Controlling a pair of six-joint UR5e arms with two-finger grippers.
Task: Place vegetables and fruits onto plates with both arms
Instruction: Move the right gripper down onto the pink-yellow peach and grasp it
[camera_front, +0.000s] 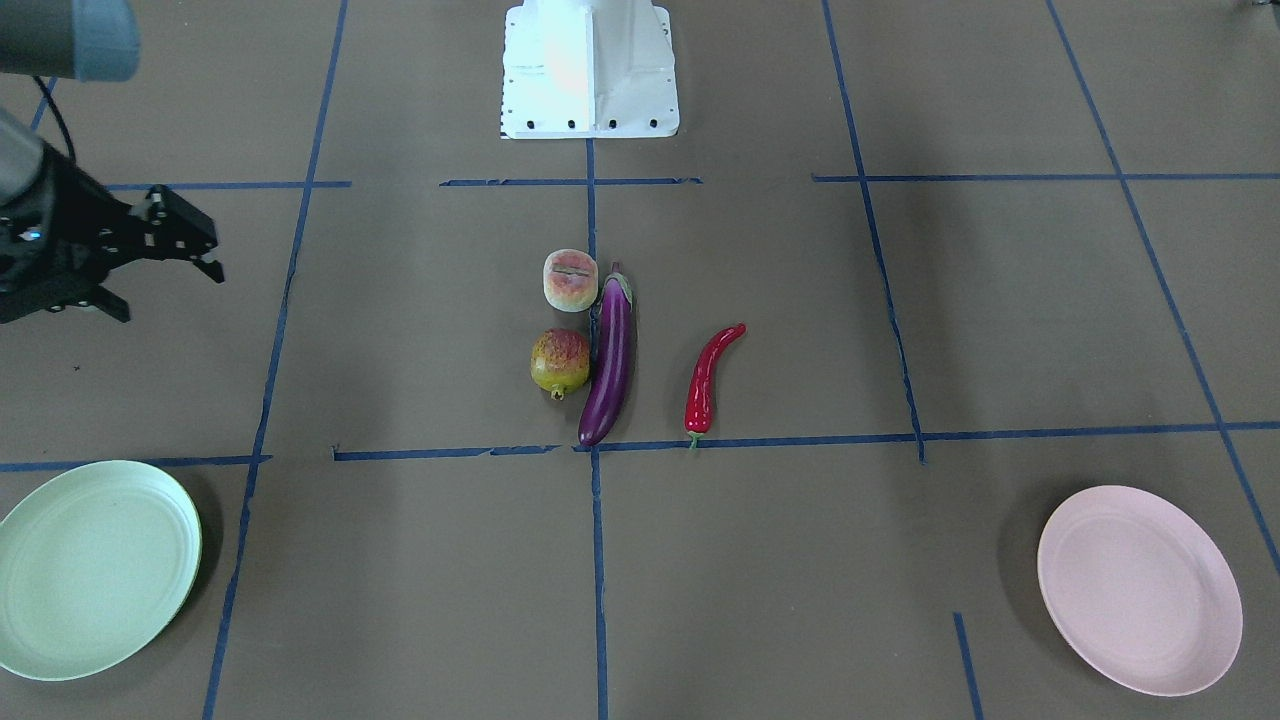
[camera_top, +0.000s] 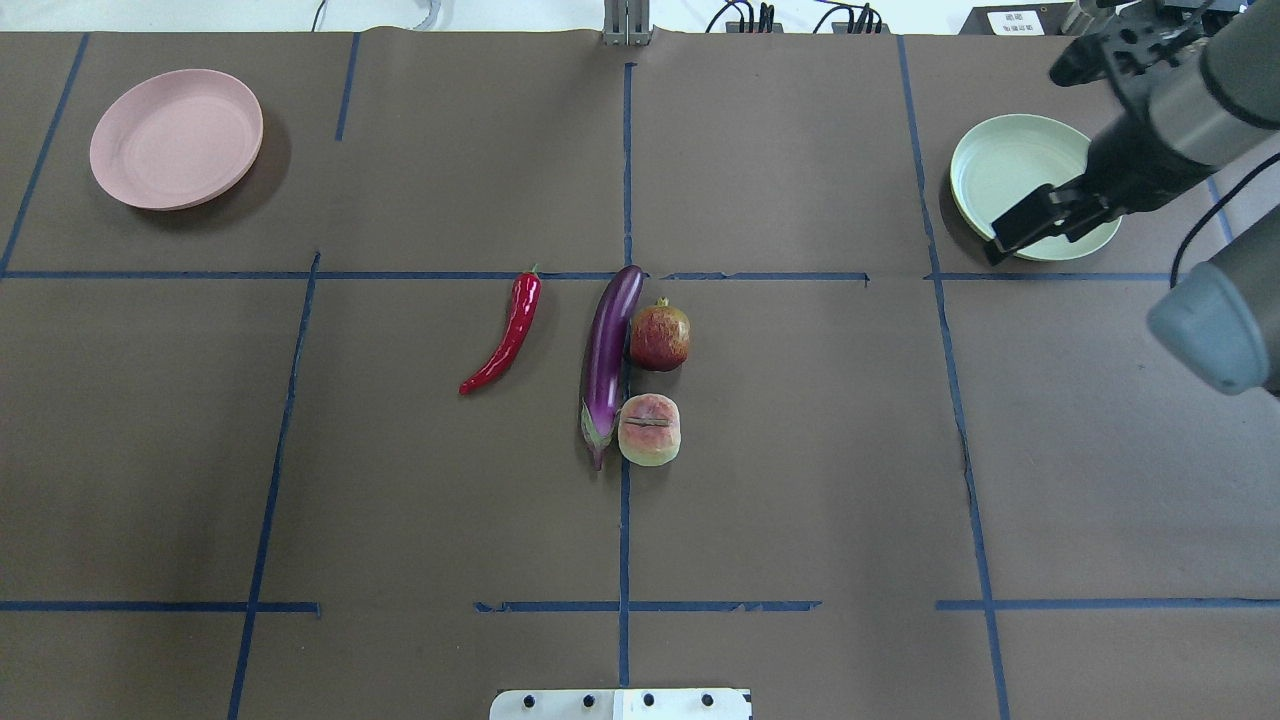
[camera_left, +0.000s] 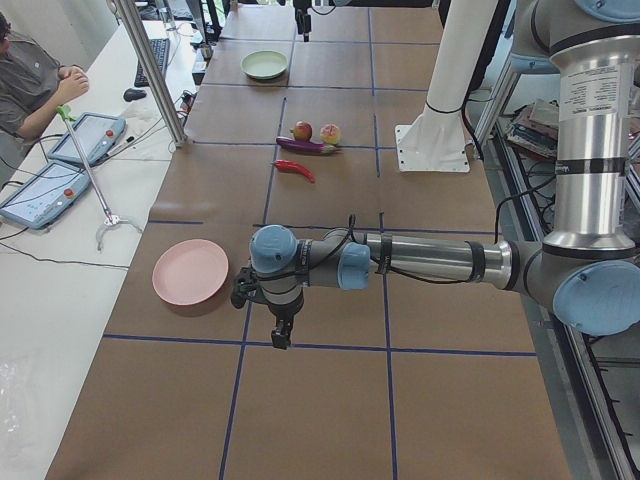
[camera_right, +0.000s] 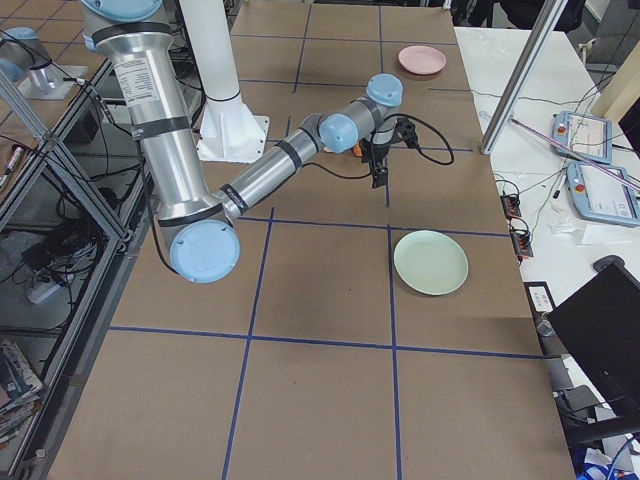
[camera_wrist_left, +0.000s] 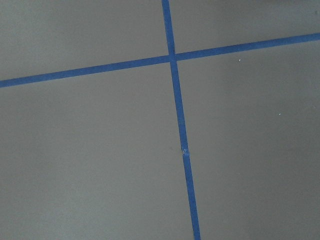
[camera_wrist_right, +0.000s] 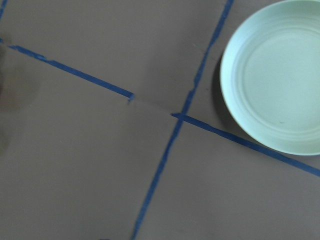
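Plainly, the right fingers (camera_top: 1022, 232) are spread wide with nothing between them. They hang in the air above the bench (camera_top: 400, 480), near the green plate (camera_top: 1000, 160). The right wrist view looks down on a crossing of blue tape lines (camera_top: 625, 170), with that plate off to one side. The left fingers (camera_left: 283, 335) show only in the left side view, pointing straight down over the bench beside the pink plate (camera_top: 176, 138). Whether they are spread or closed cannot be told. Their wrist view shows only bare bench and a tape crossing.

Further out, in the middle of the bench, the eggplant (camera_top: 608, 350) lies along the centre tape line, its cap toward the robot. On the robot's right side of it sit two fruits. The pomegranate (camera_top: 660, 337) touches the eggplant, and the peach (camera_top: 649, 430) sits against the cap end, nearer the robot. A small gap parts the two fruits. The chili (camera_top: 505, 335) lies on the eggplant's other side, apart from it, green stem pointing away from the robot. All four rest on the bench, well apart from both plates. The plates sit toward the far corners, pink on the robot's left and green on its right.
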